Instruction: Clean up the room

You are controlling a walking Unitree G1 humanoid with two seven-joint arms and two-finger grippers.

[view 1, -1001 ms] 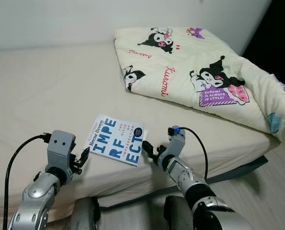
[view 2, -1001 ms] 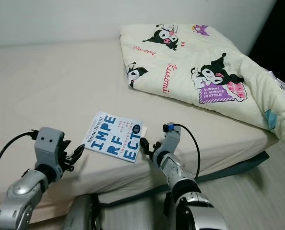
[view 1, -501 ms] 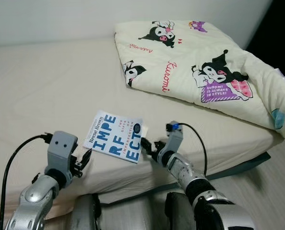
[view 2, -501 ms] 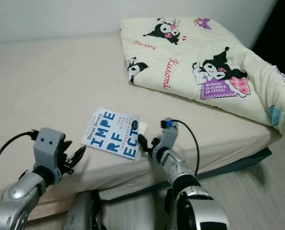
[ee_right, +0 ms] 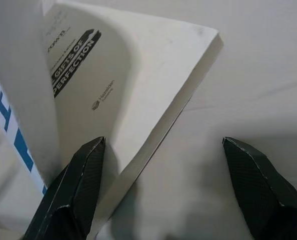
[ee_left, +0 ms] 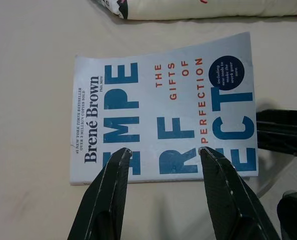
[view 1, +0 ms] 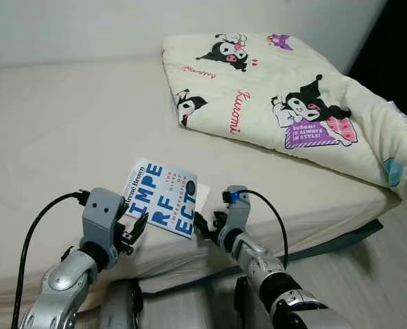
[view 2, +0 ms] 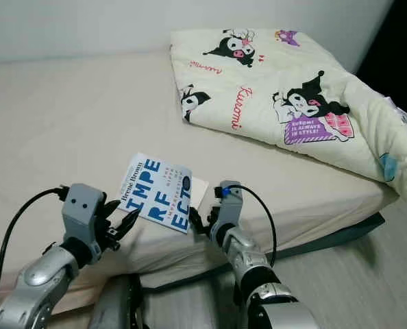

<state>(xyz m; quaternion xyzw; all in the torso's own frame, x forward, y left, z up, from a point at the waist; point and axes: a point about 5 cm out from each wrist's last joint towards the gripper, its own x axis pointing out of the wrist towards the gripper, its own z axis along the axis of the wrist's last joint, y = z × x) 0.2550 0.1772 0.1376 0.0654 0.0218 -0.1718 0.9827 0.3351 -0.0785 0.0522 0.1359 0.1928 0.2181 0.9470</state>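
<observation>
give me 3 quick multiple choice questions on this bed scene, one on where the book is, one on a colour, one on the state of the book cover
1. Where does the book lie?
A. on the folded blanket
B. near the front edge of the bed, between the two tools
C. on the floor

2. What colour are the big letters on its cover?
A. blue
B. green
C. black

3. What state is the cover in?
A. flat shut
B. torn off
C. lifted at the right tool's side

Answers:
1 B: it lies on the mattress between the left tool and the right tool.
2 A: the left wrist view shows blue block letters.
3 C: the right wrist view shows the title page under the raised cover.
</observation>
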